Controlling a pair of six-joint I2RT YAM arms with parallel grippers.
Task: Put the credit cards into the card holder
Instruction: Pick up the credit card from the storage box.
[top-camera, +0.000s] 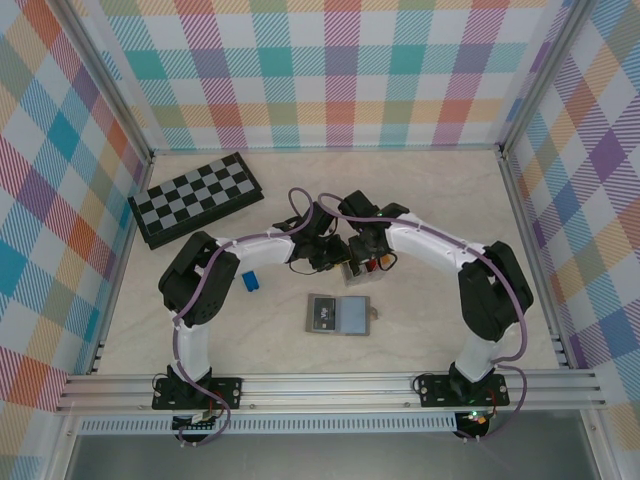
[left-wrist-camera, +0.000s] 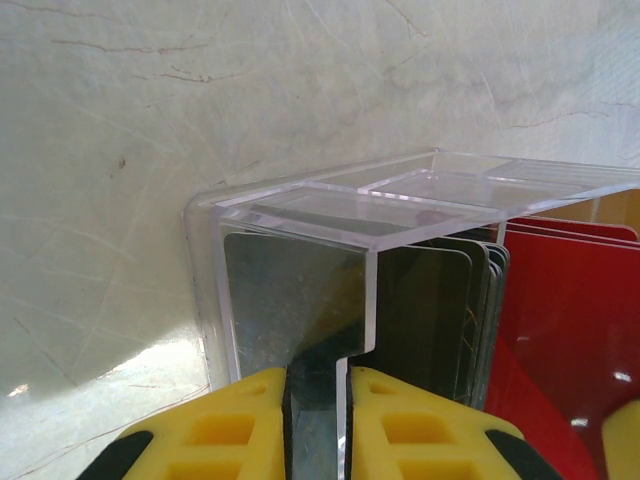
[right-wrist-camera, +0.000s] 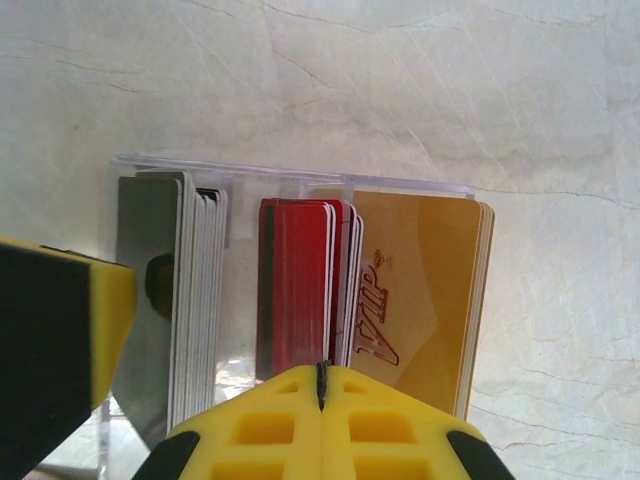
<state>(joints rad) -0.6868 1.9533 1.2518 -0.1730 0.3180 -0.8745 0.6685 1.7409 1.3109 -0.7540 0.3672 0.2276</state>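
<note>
The credit cards (top-camera: 362, 266) stand upright in a clear acrylic stand (right-wrist-camera: 280, 170) at mid-table. They form a grey and black group (right-wrist-camera: 150, 280), a red group (right-wrist-camera: 295, 290) and a yellow-orange VIP group (right-wrist-camera: 420, 290). My right gripper (right-wrist-camera: 322, 372) is over the red group, its yellow pads pressed together on the top edge of a red card. My left gripper (left-wrist-camera: 318, 390) is shut on the stand's clear end wall (left-wrist-camera: 300, 205), next to the dark cards (left-wrist-camera: 430, 300). The card holder (top-camera: 338, 314) lies open and flat on the table, just in front of both grippers.
A black-and-grey chequered board (top-camera: 196, 199) lies at the back left. A small blue block (top-camera: 251, 281) sits beside the left arm. Metal rails and chequered walls border the marbled tabletop (top-camera: 440, 190).
</note>
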